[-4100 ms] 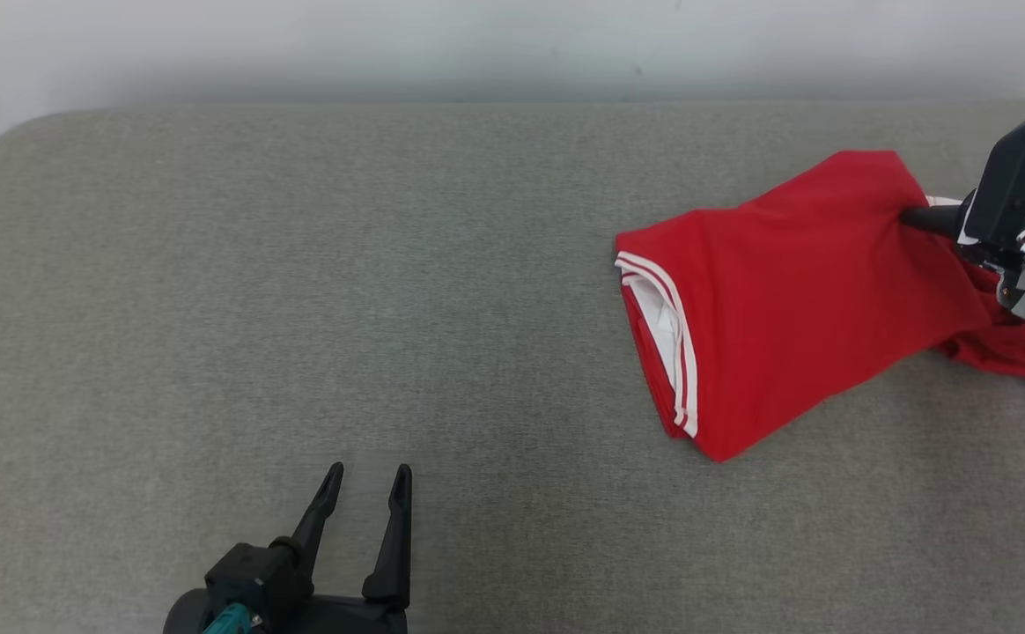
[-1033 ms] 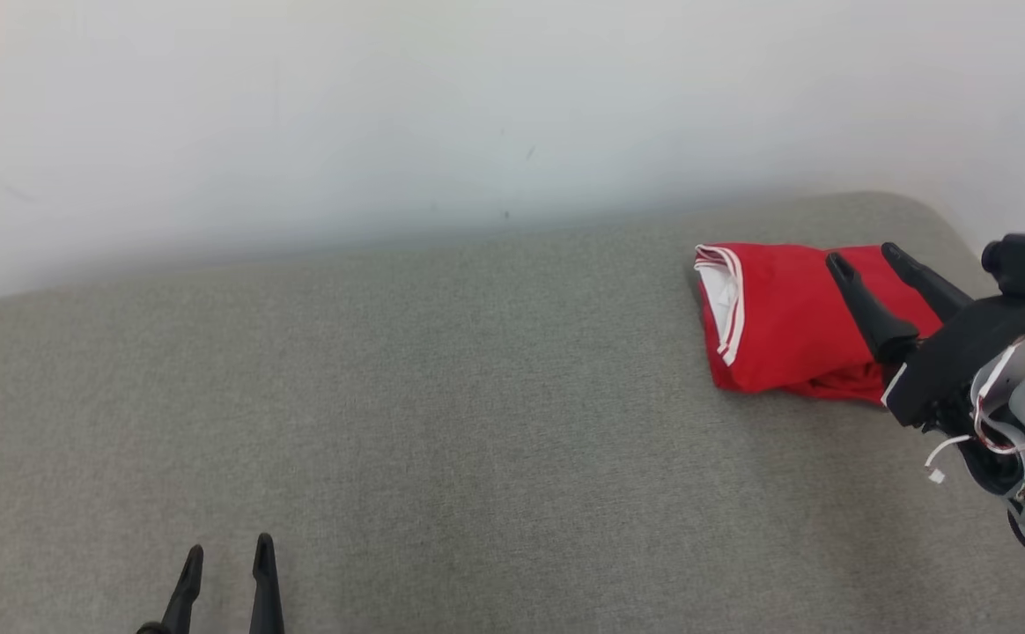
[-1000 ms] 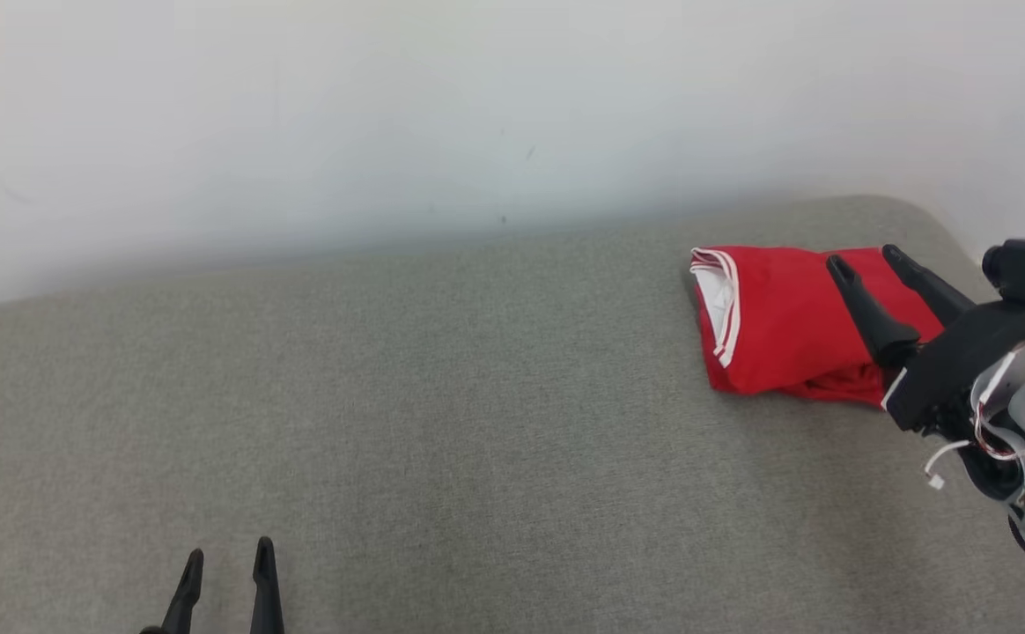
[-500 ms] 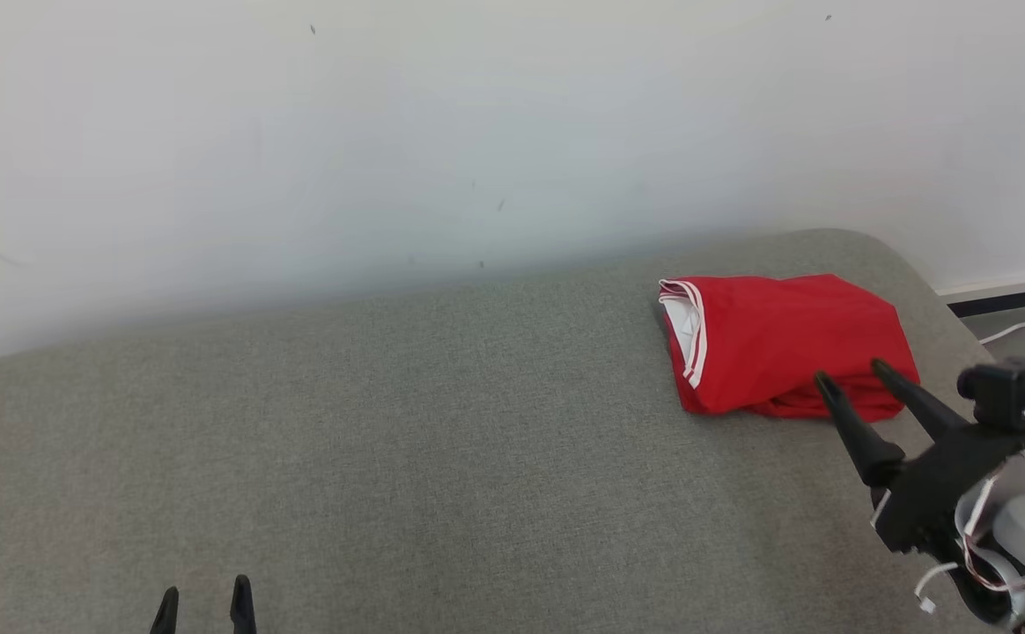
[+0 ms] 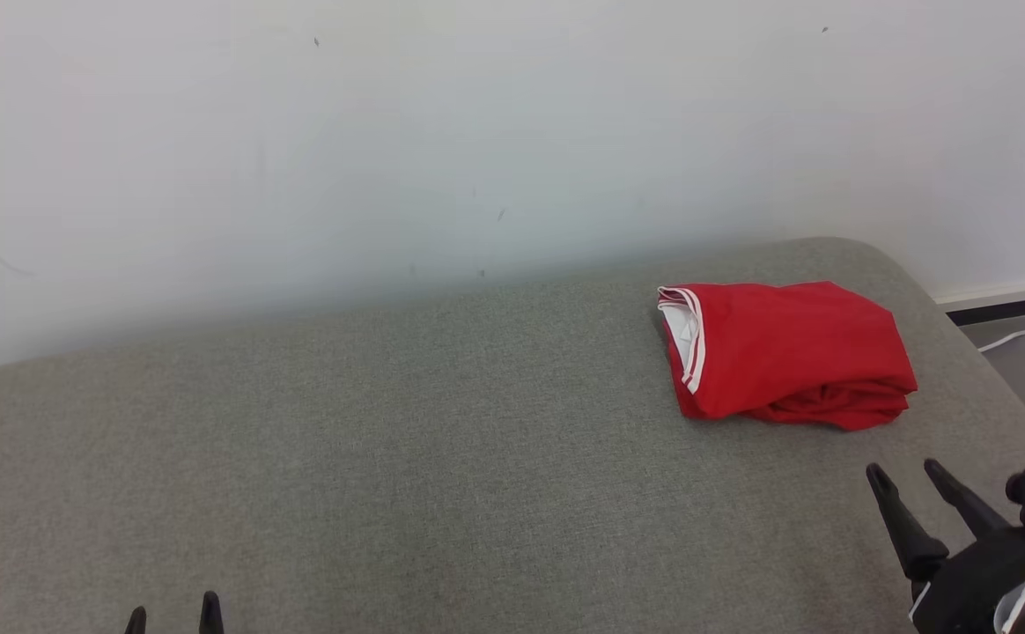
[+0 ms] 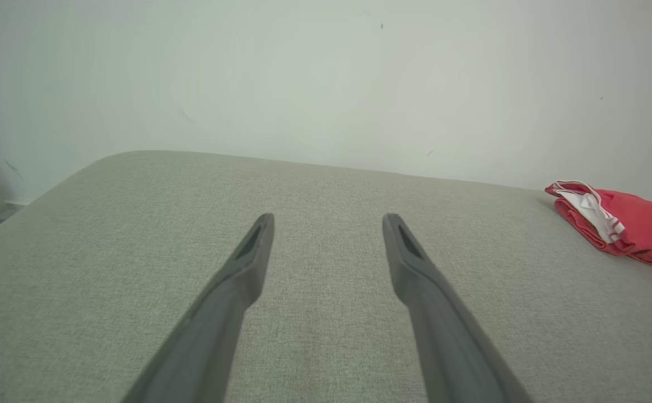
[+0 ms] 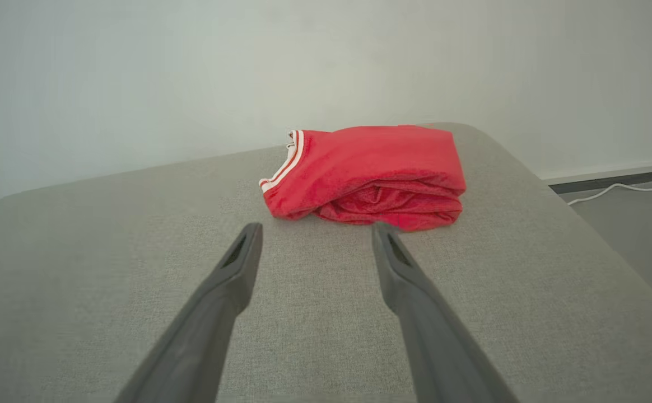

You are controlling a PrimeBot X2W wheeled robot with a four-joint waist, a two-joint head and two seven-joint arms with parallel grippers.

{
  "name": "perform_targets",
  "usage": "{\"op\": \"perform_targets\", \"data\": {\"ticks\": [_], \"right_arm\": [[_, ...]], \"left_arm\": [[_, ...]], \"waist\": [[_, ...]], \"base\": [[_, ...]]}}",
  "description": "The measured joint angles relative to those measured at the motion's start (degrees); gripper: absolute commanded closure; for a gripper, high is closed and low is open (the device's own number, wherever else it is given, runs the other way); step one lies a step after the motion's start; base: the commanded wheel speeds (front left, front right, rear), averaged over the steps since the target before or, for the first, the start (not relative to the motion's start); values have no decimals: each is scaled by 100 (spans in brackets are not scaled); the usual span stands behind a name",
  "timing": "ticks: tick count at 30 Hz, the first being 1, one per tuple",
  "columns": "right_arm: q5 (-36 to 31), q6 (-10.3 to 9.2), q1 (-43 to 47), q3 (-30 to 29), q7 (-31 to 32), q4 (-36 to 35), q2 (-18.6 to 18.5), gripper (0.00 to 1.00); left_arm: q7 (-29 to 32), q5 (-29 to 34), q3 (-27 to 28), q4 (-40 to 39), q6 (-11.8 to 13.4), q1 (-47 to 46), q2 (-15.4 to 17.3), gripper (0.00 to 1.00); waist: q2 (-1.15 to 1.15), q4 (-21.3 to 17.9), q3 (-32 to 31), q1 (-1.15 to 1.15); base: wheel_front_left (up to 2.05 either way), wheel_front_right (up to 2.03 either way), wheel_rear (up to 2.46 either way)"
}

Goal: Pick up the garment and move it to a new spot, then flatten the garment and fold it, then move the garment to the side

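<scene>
Now the folded garment [image 5: 785,352] lies at two o'clock; I'd draw left fingers [image 5: 210,616] and right fingers [image 5: 898,519], both wide and empty, back gently.

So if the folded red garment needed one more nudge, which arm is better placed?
Right, most likely. The right gripper is open just short of the garment, fingers pointing at it. The left gripper, also open, sits far across the grey surface.

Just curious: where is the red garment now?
In the head view, the red garment lies at the far right of the grey surface, near the wall, beyond the right tool.
</scene>
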Motion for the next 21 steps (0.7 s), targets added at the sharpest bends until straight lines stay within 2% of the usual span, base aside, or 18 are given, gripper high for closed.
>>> {"op": "perform_targets", "data": {"ticks": [11, 21], "right_arm": [[-740, 1, 867, -1200, -1, 94, 410, 0], [-1613, 1, 1242, -1751, 0, -170, 797, 0]], "left_arm": [[187, 202, 42, -14, 0, 119, -35, 0], [299, 407, 59, -126, 0, 103, -122, 0]], "waist": [[0, -22, 8, 0], [0, 30, 74, 0]], "base": [[0, 0, 0], [0, 0, 0]]}}
